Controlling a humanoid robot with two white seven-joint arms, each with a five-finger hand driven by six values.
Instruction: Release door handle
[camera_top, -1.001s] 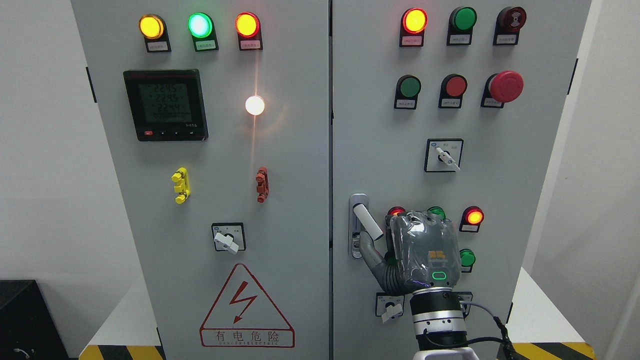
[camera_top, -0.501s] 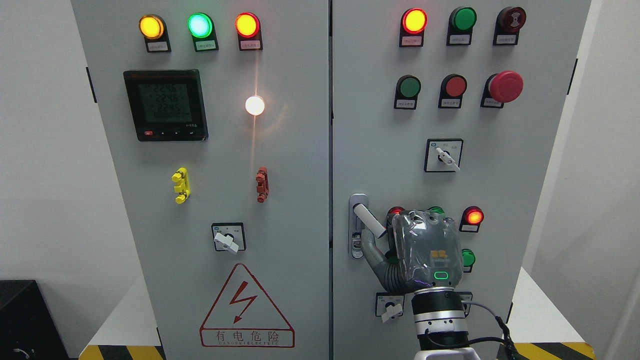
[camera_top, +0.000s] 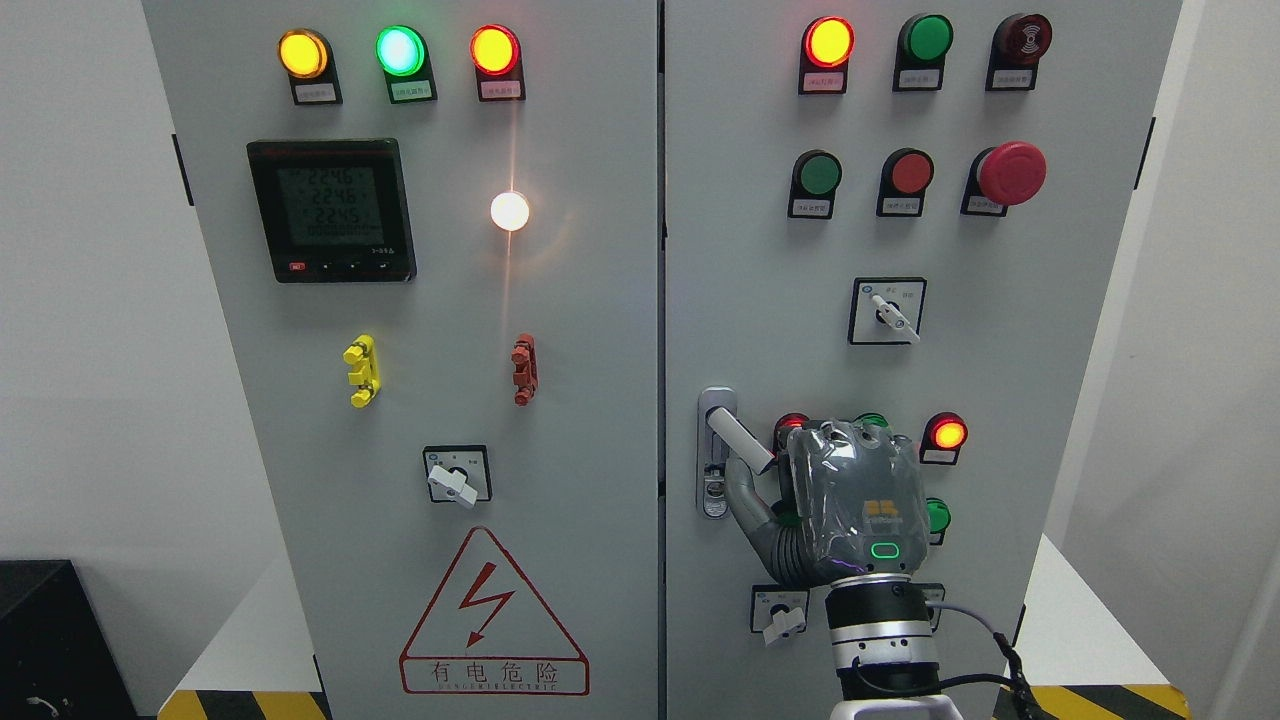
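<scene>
Right hand (camera_top: 850, 505): nearest thing you see, coming up from the bottom edge right of middle, back of the palm facing the camera.
Grip: thumb (camera_top: 745, 495) points up-left, just under the door handle (camera_top: 738, 440); whether it touches, can't tell. The other fingers are hidden behind the palm, so you can't confirm spread or curled. Nothing visibly clamped.
Handle: white lever on the right door (camera_top: 1000, 350), swung out and tilted down-right from its metal plate (camera_top: 712, 500), near the door's left edge.
Progress: the lever has turned slightly further, with the hand still at it; release isn't done yet.
Left arm: not in view.
Beyond: the hand covers part of the indicator lights (camera_top: 945, 433).
</scene>
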